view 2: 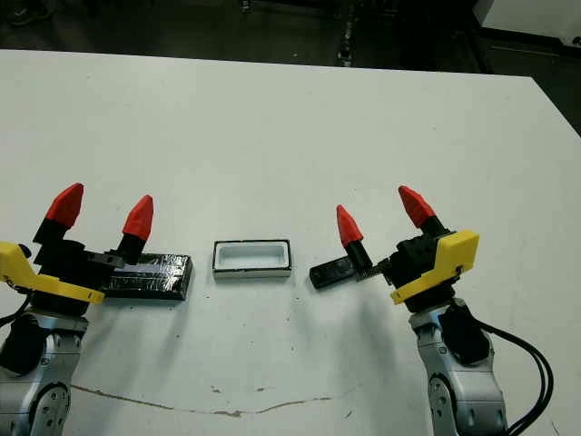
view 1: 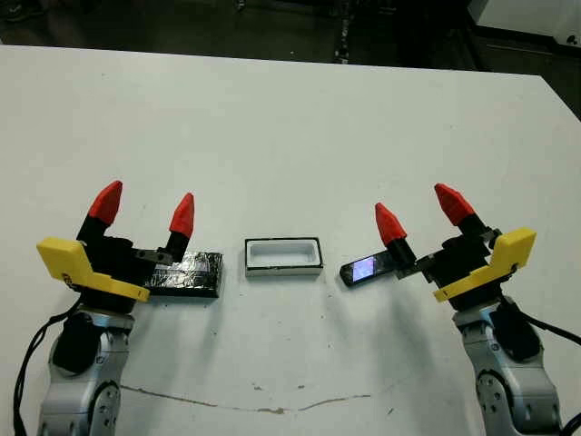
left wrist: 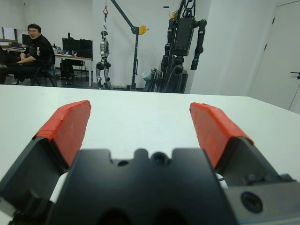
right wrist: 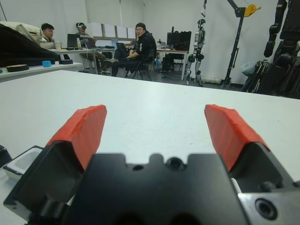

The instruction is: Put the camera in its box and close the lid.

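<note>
- Box (view 1: 283,256): shallow, white inside, mid tabletop (view 1: 290,127), uncovered.
- Lid (view 1: 189,273): flat, crinkly black, under left pincer (view 1: 143,209), fingers spread.
- Camera (view 1: 366,269): slim, glossy, beside right pincer (view 1: 420,207), released.

Head stereo pair down over one table (view 1: 290,118) — wrist cameras low, roomward.

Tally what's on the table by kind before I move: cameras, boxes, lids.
Cameras: 1, the camera, lying by the right gripper.
Boxes: 1, the box, open, in the middle.
Lids: 1, the lid, by the left gripper.
Total: 3 things.
</note>
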{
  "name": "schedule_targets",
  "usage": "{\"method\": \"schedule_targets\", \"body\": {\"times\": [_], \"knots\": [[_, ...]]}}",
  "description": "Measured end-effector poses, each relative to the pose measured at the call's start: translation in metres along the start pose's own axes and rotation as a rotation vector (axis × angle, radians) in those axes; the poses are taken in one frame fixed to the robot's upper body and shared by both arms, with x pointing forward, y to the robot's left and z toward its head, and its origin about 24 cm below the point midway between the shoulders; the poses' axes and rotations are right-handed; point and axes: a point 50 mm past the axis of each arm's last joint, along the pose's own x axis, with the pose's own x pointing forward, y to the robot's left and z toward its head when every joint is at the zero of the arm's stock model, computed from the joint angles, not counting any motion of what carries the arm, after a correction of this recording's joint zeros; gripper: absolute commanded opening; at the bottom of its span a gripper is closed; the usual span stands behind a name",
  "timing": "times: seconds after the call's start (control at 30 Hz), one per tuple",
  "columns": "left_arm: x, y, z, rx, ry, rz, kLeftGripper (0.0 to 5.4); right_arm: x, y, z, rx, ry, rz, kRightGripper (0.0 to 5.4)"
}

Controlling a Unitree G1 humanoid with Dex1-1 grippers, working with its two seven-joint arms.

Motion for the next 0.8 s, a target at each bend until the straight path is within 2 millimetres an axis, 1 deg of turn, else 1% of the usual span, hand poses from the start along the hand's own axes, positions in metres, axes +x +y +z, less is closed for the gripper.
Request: {"method": "schedule_targets", "body": {"times": [0.37,0.47,0.53,0.6,0.73,0.8], "knots": [[0.000,-0.001,0.000,0.001,0.002,0.000,5.38,-0.002,0.000,-0.001,0.015,0.011,0.016,5.40],[0.000,-0.001,-0.001,-0.004,0.001,-0.002,5.38,-0.002,-0.001,-0.002,0.021,0.031,0.064,5.40],[0.000,-0.002,-0.001,-0.004,0.001,-0.002,5.38,0.001,-0.007,0.002,-0.002,0.044,0.127,5.40],[0.000,-0.002,-0.001,-0.004,0.001,-0.002,5.38,0.006,-0.017,0.011,-0.054,0.054,0.205,5.40],[0.000,-0.002,-0.001,-0.003,0.002,0.000,5.38,0.026,-0.044,0.046,-0.196,0.066,0.363,5.40],[0.000,-0.002,-0.001,-0.004,0.002,0.003,5.38,0.036,-0.053,0.062,-0.244,0.078,0.412,5.40]]}}
